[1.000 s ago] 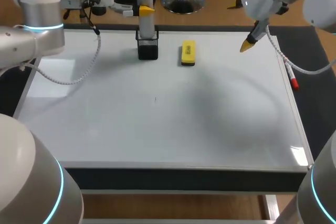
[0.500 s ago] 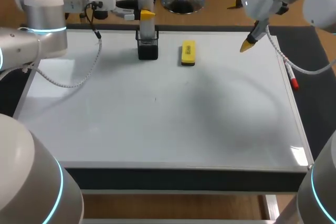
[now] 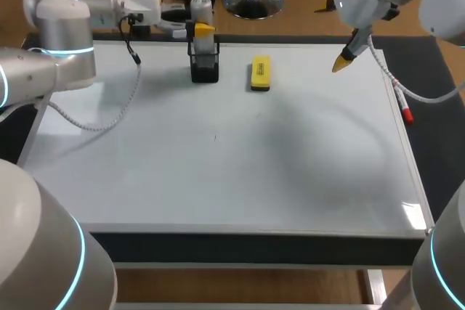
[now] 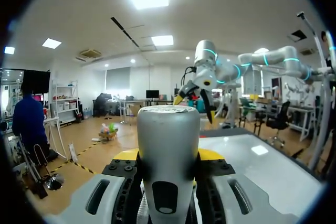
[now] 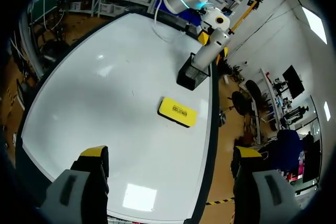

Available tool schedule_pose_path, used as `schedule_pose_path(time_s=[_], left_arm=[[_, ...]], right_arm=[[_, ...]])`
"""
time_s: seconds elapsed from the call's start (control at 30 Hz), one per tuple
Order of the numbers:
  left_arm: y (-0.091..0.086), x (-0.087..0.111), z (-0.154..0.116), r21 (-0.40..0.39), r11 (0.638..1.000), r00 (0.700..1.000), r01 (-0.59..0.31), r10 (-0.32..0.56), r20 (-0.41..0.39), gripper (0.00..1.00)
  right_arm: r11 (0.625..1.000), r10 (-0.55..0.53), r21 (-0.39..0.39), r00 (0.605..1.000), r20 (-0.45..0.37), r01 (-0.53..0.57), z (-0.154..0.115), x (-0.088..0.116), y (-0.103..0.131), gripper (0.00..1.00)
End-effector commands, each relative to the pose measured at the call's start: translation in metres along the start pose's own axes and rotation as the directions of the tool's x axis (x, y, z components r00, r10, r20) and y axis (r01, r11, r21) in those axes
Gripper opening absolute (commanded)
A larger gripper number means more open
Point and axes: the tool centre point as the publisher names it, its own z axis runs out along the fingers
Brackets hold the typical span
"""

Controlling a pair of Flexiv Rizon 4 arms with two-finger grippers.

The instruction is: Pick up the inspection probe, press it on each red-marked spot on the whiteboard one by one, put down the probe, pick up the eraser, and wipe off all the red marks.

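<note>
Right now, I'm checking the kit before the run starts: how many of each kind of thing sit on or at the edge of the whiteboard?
Probe: 1
Holder: 1
Eraser: 1
Pen: 1
Total: 4

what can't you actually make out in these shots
- Probe lower end: in the head view it is hidden inside the black mesh holder; in the left wrist view the bottom edge cuts it off.
- Whether the left gripper grips the probe: in the left wrist view the probe's body hides the contact.
- Red marks: none show on the whiteboard. One speck is too small to tell its colour.
</note>
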Motion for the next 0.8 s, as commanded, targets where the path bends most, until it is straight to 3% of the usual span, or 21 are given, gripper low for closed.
schedule_pose_path(time_s=[0.03, 0.8], left_arm=[[0.005, -0.002, 0.001, 0.005, 1.0, 1.0, -0.003, 0.003, -0.006, 0.0], [0.024, -0.005, -0.001, -0.002, 1.0, 1.0, 0.005, -0.005, -0.006, 0.0]], right_arm=[[1.0, -0.001, 0.002, 1.0, -0.002, 0.001, 0.0, 0.0, 0.0, 1.0], [1.0, -0.001, 0.002, 1.0, -0.002, 0.001, 0.0, 0.0, 0.0, 1.0]])
